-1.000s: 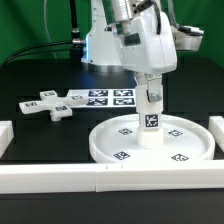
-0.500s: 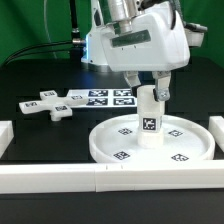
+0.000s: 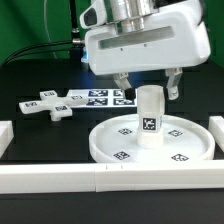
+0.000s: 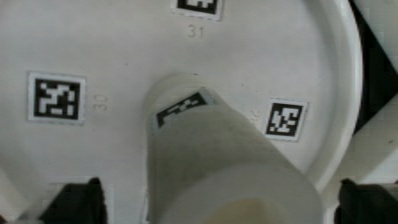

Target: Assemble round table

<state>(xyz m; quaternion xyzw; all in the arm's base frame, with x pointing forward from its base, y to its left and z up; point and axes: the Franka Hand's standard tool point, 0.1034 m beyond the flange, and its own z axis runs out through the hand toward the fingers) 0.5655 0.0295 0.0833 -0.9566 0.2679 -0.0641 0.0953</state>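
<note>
Partly, the leg [image 4: 231, 170] blocks the disc [image 4: 111, 50]; spread jaws plainly visible.

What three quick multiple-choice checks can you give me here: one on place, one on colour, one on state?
1. Where is the cylinder leg?
A. Upright on the round disc.
B. Lying on its side off the disc.
C. Held in the air.

2. What colour is the tabletop?
A. White.
B. Black.
C. Red.

3. How is the gripper?
A. Shut on the leg.
B. Shut on the disc's rim.
C. Open, astride the leg's top.

Answers:
1 A: the leg's base sits on the disc's face.
2 B: the surface around the disc is black.
3 C: both views show a gap between each finger and the leg.
</note>
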